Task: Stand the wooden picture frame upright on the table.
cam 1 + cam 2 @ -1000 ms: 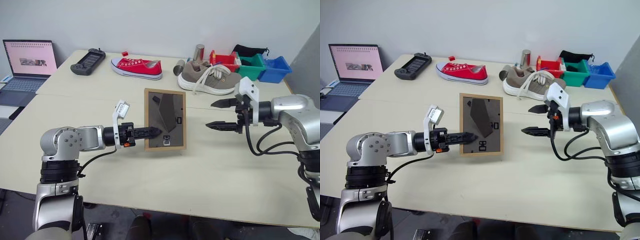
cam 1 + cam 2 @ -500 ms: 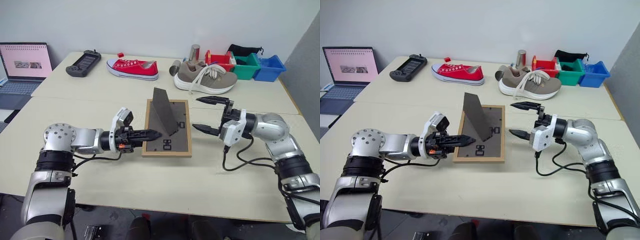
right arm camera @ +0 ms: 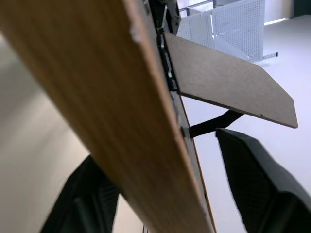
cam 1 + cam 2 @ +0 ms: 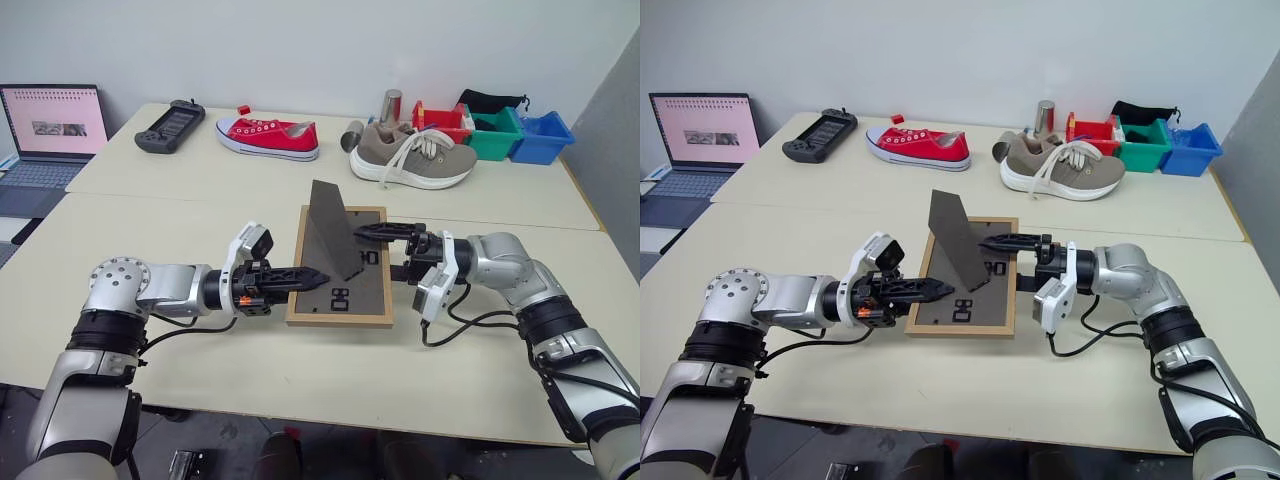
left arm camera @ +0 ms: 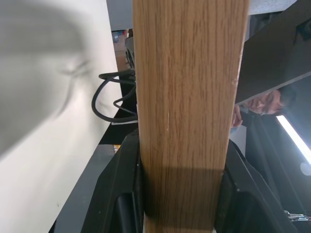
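Status of grasp: your left gripper (image 4: 305, 276) is clenched on the 9 o'clock edge of the wooden picture frame (image 4: 340, 265). The left wrist view shows both fingers pressed against the light wood.

Your right gripper (image 4: 378, 250) straddles the 3 o'clock edge. One finger is over the dark back panel and the other under the front face, with a gap showing on the back-panel side in the right wrist view. I read it as not yet gripping.

The frame lies near flat, back up, over the middle of the table (image 4: 200, 215). Its stand flap (image 4: 333, 228) is swung up and open. Whether the frame's underside touches the tabletop cannot be told.

Risks noted:

1. Flap fouling. The upper right finger reaches in towards the raised flap. If you close or rotate carelessly, you may knock the flap shut, and the frame would then have nothing to lean on.
2. Opposed forces. With both grippers on opposite edges, any mismatch in rotation could twist the frame out of the narrow left pinch (an edge grip only, little bite).
3. Wrong edge down. The flap's free end must meet the table with the frame's bottom edge. Tip it about the wrong side and it will fall flat.
4. Early release. If you let go before the flap bears load, the frame is likely to topple, perhaps towards the grey shoe (image 4: 415, 160) at 12 o'clock.
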`<state>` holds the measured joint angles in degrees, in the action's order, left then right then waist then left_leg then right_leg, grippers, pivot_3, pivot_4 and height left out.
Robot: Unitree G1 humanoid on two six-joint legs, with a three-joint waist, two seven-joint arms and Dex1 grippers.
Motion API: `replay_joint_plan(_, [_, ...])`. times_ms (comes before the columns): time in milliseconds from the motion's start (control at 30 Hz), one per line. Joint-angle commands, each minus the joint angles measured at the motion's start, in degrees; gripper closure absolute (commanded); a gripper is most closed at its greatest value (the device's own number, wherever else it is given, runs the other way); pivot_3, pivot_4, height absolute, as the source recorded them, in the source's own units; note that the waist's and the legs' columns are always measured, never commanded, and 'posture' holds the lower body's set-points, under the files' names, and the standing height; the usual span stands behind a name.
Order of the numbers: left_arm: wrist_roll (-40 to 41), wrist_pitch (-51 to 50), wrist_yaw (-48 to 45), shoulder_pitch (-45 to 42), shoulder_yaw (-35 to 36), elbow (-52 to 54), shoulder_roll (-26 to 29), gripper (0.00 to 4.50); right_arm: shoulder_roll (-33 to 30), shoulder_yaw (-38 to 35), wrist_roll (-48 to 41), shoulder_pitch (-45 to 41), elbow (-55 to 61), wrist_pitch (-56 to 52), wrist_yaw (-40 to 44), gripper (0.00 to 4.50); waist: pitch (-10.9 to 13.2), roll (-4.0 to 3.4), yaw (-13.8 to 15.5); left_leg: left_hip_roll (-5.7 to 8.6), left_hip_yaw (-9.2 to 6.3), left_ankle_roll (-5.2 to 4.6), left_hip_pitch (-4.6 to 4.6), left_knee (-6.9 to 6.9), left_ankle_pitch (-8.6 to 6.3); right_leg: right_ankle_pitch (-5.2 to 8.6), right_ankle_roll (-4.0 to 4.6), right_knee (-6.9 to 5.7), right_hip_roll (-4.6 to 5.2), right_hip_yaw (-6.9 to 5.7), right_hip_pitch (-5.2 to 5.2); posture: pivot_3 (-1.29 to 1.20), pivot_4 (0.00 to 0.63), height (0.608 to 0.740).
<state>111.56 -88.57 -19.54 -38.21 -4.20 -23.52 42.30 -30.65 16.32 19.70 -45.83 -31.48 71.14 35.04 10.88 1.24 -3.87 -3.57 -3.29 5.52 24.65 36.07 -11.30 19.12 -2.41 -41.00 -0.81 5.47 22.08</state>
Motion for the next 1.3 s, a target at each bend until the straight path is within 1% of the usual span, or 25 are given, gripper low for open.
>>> replay_joint_plan(33, [1.44, 0.43, -0.46, 0.72, 1.50, 2.83, 0.75, 3.19, -0.09, -0.79, 1.00, -2.40, 0.12, 1.21, -3.00, 2.54, 0.00, 0.00, -0.05, 0.00, 0.01, 0.00, 0.00, 0.00, 0.00, 0.00, 0.00, 0.00, 0.00, 0.01, 0.00, 0.00, 0.150, 0.740])
replay_joint_plan(100, [1.44, 0.95, 0.10, 1.22, 1.51, 3.51, 0.88, 3.19, -0.12, -0.97, 1.60, -2.60, -0.13, 1.53, -3.96, 2.77, 0.00, 0.00, -0.14, 0.00, 0.02, 0.00, -0.01, 0.00, 0.00, 0.00, 0.00, 0.00, 0.00, 0.02, 0.00, 0.00, 0.150, 0.740])
replay_joint_plan(133, [1.44, 1.15, 0.23, 1.48, 1.57, 3.86, 0.98, 3.19, -0.25, -1.01, 1.87, -2.65, -0.20, 1.65, -4.37, 2.80, 0.00, 0.00, -0.14, -0.01, 0.00, 0.00, -0.02, 0.00, 0.00, 0.00, 0.00, -0.01, -0.01, 0.00, 0.00, 0.00, 0.150, 0.740])
replay_joint_plan(233, [1.44, 2.39, 1.20, 2.42, 2.02, 6.00, 1.19, 3.19, -0.74, -1.31, 2.25, -2.69, -0.27, 2.10, -5.45, 2.87, 0.00, 0.00, -0.14, 0.00, 0.00, 0.00, -0.03, 0.00, 0.00, 0.00, 0.00, -0.01, -0.01, 0.01, -0.02, 0.00, 0.150, 0.740])
replay_joint_plan(367, [1.44, 7.41, 4.69, 4.99, 3.99, 11.38, 0.37, 3.19, -1.05, -1.81, 3.01, -2.54, 0.02, 2.60, -6.92, 2.88, 0.00, 0.00, -0.17, -0.01, 0.01, 0.00, -0.03, 0.00, 0.00, 0.00, 0.00, -0.01, 0.00, 0.02, -0.02, 0.00, 0.150, 0.740])
replay_joint_plan(433, [1.44, 8.78, 5.00, 5.86, 4.85, 12.80, 0.04, 2.51, -1.15, -1.73, 3.26, -2.39, 0.22, 2.68, -7.34, 2.88, 0.00, 0.00, -0.13, 0.00, 0.01, 0.00, -0.03, 0.00, 0.00, 0.00, 0.00, -0.02, 0.01, 0.02, -0.03, 0.00, 0.150, 0.740])
replay_joint_plan(467, [1.44, 8.70, 4.72, 6.01, 4.95, 13.50, 0.56, 2.38, -1.28, -1.63, 3.28, -2.19, 0.38, 2.70, -7.50, 2.89, 0.00, 0.00, -0.11, -0.01, 0.01, 0.00, -0.03, 0.01, 0.00, 0.00, 0.00, -0.01, 0.01, 0.02, -0.04, 0.00, 0.150, 0.740])
replay_joint_plan(533, [1.44, 8.64, 4.56, 6.08, 5.02, 14.59, 1.80, 1.88, -1.58, -1.45, 3.32, -1.89, 0.61, 2.74, -7.87, 3.15, 0.00, 0.00, -0.12, 0.00, 0.03, 0.00, -0.03, 0.01, 0.00, 0.00, 0.00, -0.01, 0.01, 0.03, -0.04, 0.00, 0.150, 0.740])
replay_joint_plan(567, [1.44, 8.68, 4.63, 6.05, 5.01, 14.96, 2.38, 1.76, -1.71, -1.40, 3.36, -1.79, 0.68, 2.75, -8.06, 3.16, 0.00, 0.00, -0.12, 0.00, 0.02, 0.00, -0.03, 0.01, 0.00, 0.00, 0.00, -0.01, 0.01, 0.03, -0.05, 0.00, 0.150, 0.740])
replay_joint_plan(633, [1.26, 8.54, 4.23, 5.69, 5.46, 14.84, 3.86, 1.33, -1.97, -1.31, 3.19, -1.58, 0.77, 2.55, -8.36, 3.17, 0.00, 0.00, -0.12, 0.01, 0.02, 0.00, -0.03, 0.01, 0.00, 0.00, 0.00, -0.01, 0.01, 0.03, -0.05, 0.00, 0.150, 0.740])
replay_joint_plan(667, [1.15, 8.53, 4.04, 5.60, 5.62, 14.85, 4.45, 1.22, -2.05, -1.26, 3.14, -1.50, 0.82, 2.46, -8.49, 3.17, 0.00, 0.00, -0.12, 0.00, 0.02, 0.00, -0.03, 0.01, 0.00, 0.00, 0.00, -0.01, 0.01, 0.02, -0.05, 0.00, 0.150, 0.740])
replay_joint_plan(700, [1.23, 8.53, 3.84, 5.42, 5.70, 14.83, 5.04, 0.92, -2.13, -1.20, 2.93, -1.40, 0.83, 2.26, -8.65, 3.17, 0.00, 0.00, -0.13, 0.00, 0.02, 0.00, -0.03, 0.01, 0.00, 0.00, 0.00, -0.02, 0.01, 0.03, -0.05, 0.00, 0.150, 0.740])
replay_joint_plan(767, [0.66, 8.43, 3.28, 5.29, 5.60, 15.51, 5.98, 0.52, -2.31, -0.99, 2.54, -1.26, 0.81, 1.88, -8.80, 3.17, 0.00, 0.00, -0.11, 0.01, 0.02, 0.00, -0.03, 0.01, 0.00, 0.00, 0.00, -0.02, 0.01, 0.03, -0.05, 0.00, 0.150, 0.740])
replay_joint_plan(800, [-0.46, 8.33, 2.74, 5.51, 5.85, 16.45, 6.56, 0.23, -2.45, -0.78, 1.65, -1.07, 0.64, 1.37, -8.60, 3.17, 0.00, 0.00, -0.07, 0.01, 0.01, 0.00, -0.03, 0.00, 0.00, 0.00, 0.00, -0.01, 0.01, 0.02, -0.05, 0.00, 0.150, 0.740])
replay_joint_plan(833, [-1.33, 8.27, 2.30, 5.69, 6.03, 17.13, 6.93, 0.03, -2.56, -0.61, 1.02, -0.94, 0.54, 1.00, -8.46, 3.17, 0.00, 0.00, -0.06, 0.02, 0.02, 0.00, -0.03, 0.01, 0.00, 0.00, 0.00, -0.01, 0.01, 0.03, -0.06, 0.00, 0.150, 0.740])
replay_joint_plan(900, [-7.15, 8.38, -0.60, 6.23, 7.57, 19.64, 8.69, 0.00, -3.03, 0.11, -1.91, -0.22, 0.55, -0.72, -7.14, 3.17, 0.00, 0.00, -0.07, 0.02, 0.02, 0.00, -0.03, 0.01, 0.00, 0.00, 0.00, -0.01, 0.01, 0.03, -0.06, 0.00, 0.150, 0.740])
replay_joint_plan(933, [-13.34, 11.31, -2.04, 6.13, 8.36, 21.06, 10.07, 0.00, -3.43, 0.73, -4.82, 0.63, 1.01, -2.66, -5.63, 3.17, 0.00, 0.00, -0.06, 0.01, 0.02, 0.00, -0.03, 0.00, 0.00, 0.00, 0.00, -0.01, 0.00, 0.03, -0.06, 0.00, 0.150, 0.740])
replay_joint_plan(1000, [-22.99, 15.67, -5.22, 5.95, 8.57, 24.02, 12.16, 0.00, -4.04, 1.63, -9.86, 2.12, 2.28, -6.79, -2.61, 3.17, 0.00, 0.00, -0.04, 0.00, 0.01, 0.00, -0.03, 0.00, 0.00, 0.00, 0.01, -0.01, -0.01, 0.02, -0.06, 0.00, 0.150, 0.740])
replay_joint_plan(1100, [-35.63, 23.06, -11.70, 5.10, 7.47, 30.42, 15.02, 0.00, -3.08, 1.44, -20.83, 5.14, 7.80, -22.21, 4.43, 3.17, 0.00, 0.00, 0.07, 0.00, 0.06, 0.00, -0.03, -0.01, 0.00, 0.00, 0.01, 0.02, 0.00, 0.05, -0.08, 0.00, 0.150, 0.740])
replay_joint_plan(1167, [-44.84, 30.58, -13.72, 4.58, 6.55, 33.52, 15.43, 0.00, -1.47, 0.68, -30.22, 5.85, 12.50, -38.14, 9.75, 3.17, 0.00, -0.02, 0.12, -0.01, 0.10, 0.00, -0.03, -0.01, 0.00, 0.00, 0.01, 0.03, 0.01, 0.08, -0.08, 0.00, 0.150, 0.740])
replay_joint_plan(1233, [-52.64, 37.15, -15.77, 5.26, 6.29, 35.54, 15.38, 0.00, 0.29, -1.02, -37.32, 4.92, 14.72, -52.58, 12.39, 3.17, 0.00, -0.02, 0.12, -0.07, 0.12, 0.00, -0.03, -0.02, 0.00, 0.00, 0.01, 0.04, -0.03, 0.08, -0.08, 0.00, 0.150, 0.740])
replay_joint_plan(1300, [-58.02, 43.14, -16.35, 7.16, 7.89, 36.51, 13.64, 0.00, 1.45, -2.65, -41.25, 3.65, 15.55, -62.99, 13.86, 3.17, 0.01, -0.02, 0.24, -0.10, 0.13, 0.00, -0.04, -0.02, 0.00, -0.01, 0.01, 0.03, -0.06, 0.07, -0.08, 0.00, 0.150, 0.740])
